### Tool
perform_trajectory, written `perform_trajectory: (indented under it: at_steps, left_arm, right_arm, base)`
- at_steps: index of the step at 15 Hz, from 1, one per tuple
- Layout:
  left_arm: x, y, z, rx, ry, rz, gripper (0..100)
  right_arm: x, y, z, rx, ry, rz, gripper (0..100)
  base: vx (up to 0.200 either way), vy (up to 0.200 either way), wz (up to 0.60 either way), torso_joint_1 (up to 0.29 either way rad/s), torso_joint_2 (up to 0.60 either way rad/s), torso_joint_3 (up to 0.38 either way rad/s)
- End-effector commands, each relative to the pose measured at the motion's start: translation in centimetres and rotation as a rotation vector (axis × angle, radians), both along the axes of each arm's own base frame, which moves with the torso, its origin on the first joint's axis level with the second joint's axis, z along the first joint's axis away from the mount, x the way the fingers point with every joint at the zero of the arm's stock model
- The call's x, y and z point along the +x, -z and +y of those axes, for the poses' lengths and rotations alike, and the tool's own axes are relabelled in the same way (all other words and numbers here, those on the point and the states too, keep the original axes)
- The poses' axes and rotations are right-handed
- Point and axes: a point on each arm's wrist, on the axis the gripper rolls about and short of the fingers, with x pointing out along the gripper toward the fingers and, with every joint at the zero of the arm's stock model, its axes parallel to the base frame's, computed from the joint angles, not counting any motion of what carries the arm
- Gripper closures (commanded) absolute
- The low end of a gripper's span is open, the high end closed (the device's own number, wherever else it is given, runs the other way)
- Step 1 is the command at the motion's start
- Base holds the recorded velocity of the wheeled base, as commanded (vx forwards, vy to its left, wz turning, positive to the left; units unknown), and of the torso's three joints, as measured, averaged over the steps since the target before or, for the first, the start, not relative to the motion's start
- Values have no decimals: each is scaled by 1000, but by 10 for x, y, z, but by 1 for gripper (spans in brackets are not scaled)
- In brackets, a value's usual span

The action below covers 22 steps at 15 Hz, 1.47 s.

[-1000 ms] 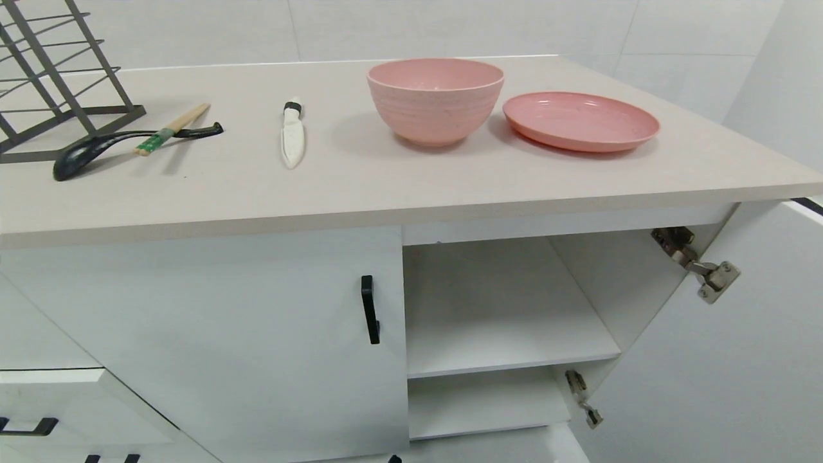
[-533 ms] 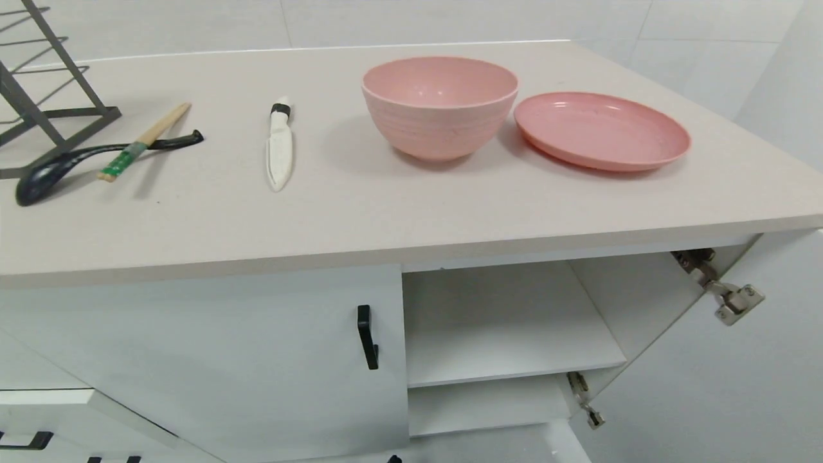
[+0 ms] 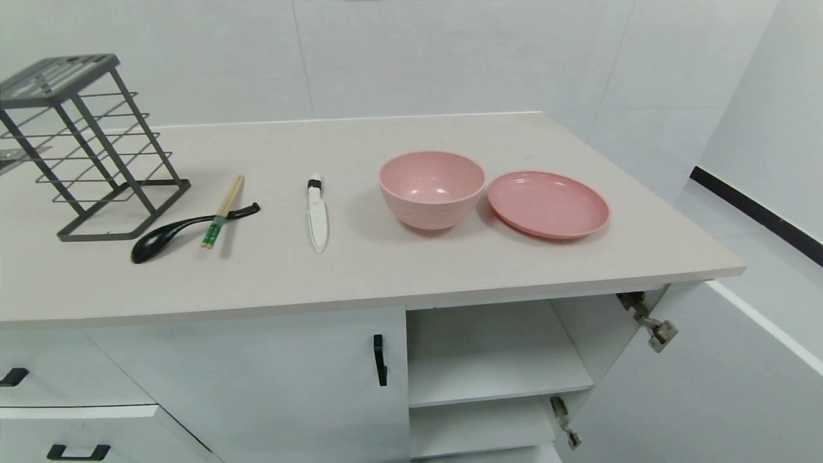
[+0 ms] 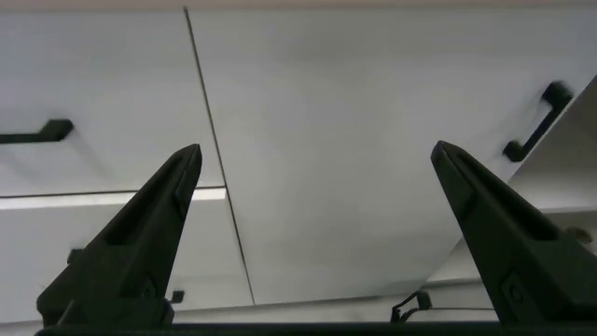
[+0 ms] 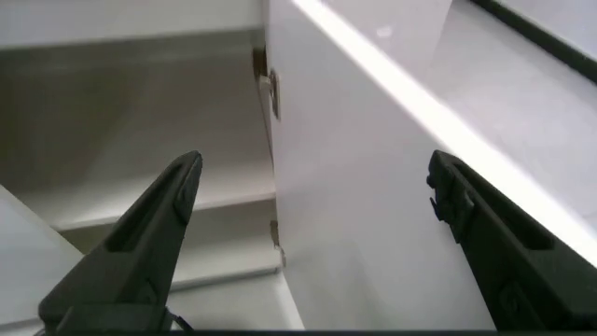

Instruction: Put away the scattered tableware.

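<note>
Pink bowl point(image 3: 431, 188) and plate point(image 3: 548, 203) sat side by side on the countertop's point(image 3: 386, 276) right half, above the open cabinet point(image 3: 488, 360), so we judged our right gripper point(image 5: 315, 161), spread empty down before its shelves, the nearer. The left gripper point(image 4: 317, 151), likewise spread empty, faced a closed door point(image 4: 354, 112). The knife point(image 3: 317, 212) lay pointing toward us. The cabinet's bottom was cut off.

The bowl point(image 3: 431, 190) and plate point(image 3: 548, 204) look like pink plastic, faintly speckled, with a slight sheen. The spoon point(image 3: 186, 228) is glossy black. The chopsticks point(image 3: 222, 211) are pale wood with green-patterned ends. The knife point(image 3: 317, 212) looks smooth and off-white. The rack point(image 3: 90, 148) is dark matt metal wire. The counter point(image 3: 450, 270) is matt beige, the cabinet door point(image 3: 257, 386) smooth white, the hinge point(image 3: 654, 326) bare shiny metal.
</note>
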Motion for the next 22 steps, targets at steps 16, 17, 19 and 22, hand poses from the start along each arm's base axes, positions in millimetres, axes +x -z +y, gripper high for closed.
perform_trajectory:
  at_steps: [16, 17, 19, 22]
  left_arm:
    - [0, 0, 0, 0, -2, 1, 0]
    - [0, 0, 0, 1, -2, 1, 0]
    - [0, 0, 0, 1, -2, 3, 0]
    - [0, 0, 0, 4, -2, 3, 0]
  right_arm:
    - [0, 0, 0, 0, -2, 2, 0]
    - [0, 0, 0, 0, -2, 2, 0]
    - [0, 0, 0, 0, -2, 2, 0]
    - [0, 0, 0, -3, -2, 3, 0]
  base:
    - [0, 38, 0, 270, -482, -228]
    - [0, 0, 0, 66, -95, -61]
    - [0, 0, 0, 0, 0, 0]
    - [67, 0, 0, 1, -2, 1]
